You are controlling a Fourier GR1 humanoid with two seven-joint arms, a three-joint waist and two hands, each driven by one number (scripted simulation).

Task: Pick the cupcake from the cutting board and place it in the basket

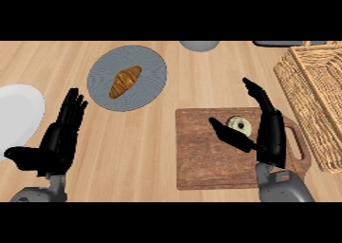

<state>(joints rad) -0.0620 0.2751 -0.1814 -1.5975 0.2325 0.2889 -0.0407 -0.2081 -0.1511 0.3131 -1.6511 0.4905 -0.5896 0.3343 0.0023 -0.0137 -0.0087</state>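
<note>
1. Cupcake [238,124] sits on the board [202,161], near its far edge, partly tucked between the right hand's [268,137] thumb and fingers, so only its pale top shows.
2. Right hand is over the board with fingers bent inward and thumb spread apart, open around the cupcake; whether it touches it is hard to tell.
3. Left hand [58,137] rests open, fingers straight, near the counter's [166,190] left side, holding nothing.
4. Basket [318,95] lies at the counter's right edge, cut off by the frame, just beside the board's handle end.
5. One grey plate [149,66] toward the far side carries one croissant [125,81].
6. One white plate [13,118] is cut off at the left edge, just beside the left hand.
7. A grey round thing [200,45] at the far edge is cut off; what it is cannot be made out.
8. Count: one cupcake, one board, one basket, two plates.
</note>
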